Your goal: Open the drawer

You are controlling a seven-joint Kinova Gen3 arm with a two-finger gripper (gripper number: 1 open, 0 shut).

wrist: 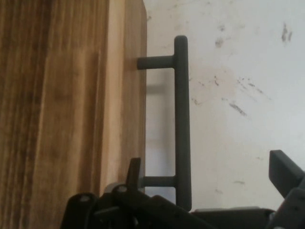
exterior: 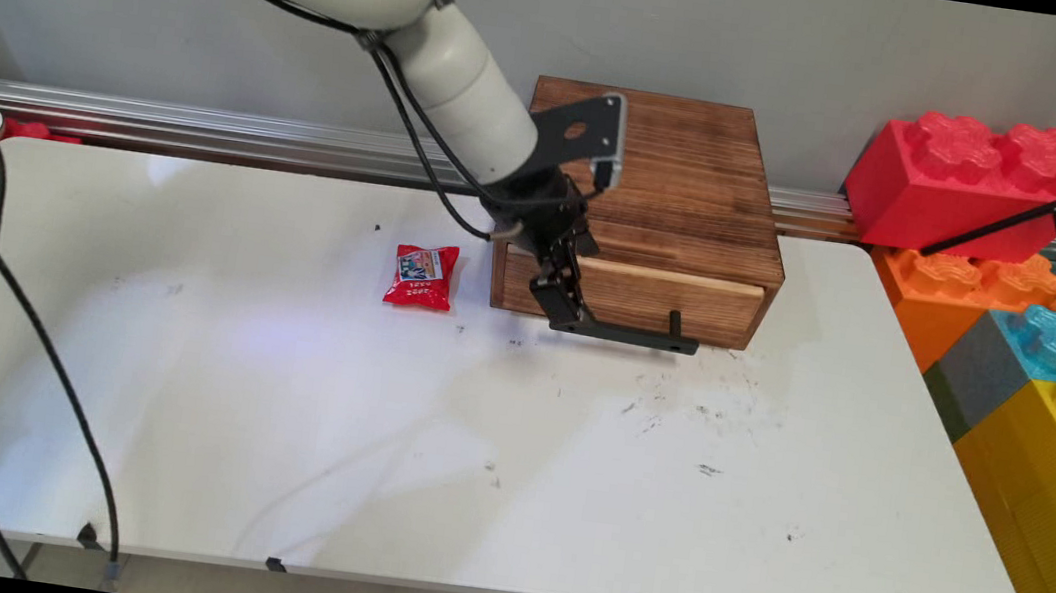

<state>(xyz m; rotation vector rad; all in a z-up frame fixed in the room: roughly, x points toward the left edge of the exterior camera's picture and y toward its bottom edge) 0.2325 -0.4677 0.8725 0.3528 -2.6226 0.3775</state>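
Main view shows the gripper (exterior: 561, 293), fingers spread apart, straddling the left end of the drawer's black handle (exterior: 629, 335), whose bar runs rightward along the wooden box (exterior: 663, 182) front.

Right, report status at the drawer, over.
Claw open, straddling left end of black drawer handle. Wooden drawer box shows drawer slightly out. Red snack packet left of it, apart.

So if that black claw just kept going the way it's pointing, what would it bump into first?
Probably the white table directly below: the gripper points down, straddling the black handle of the wooden drawer box. One finger looks clear of the handle, though depth is uncertain.
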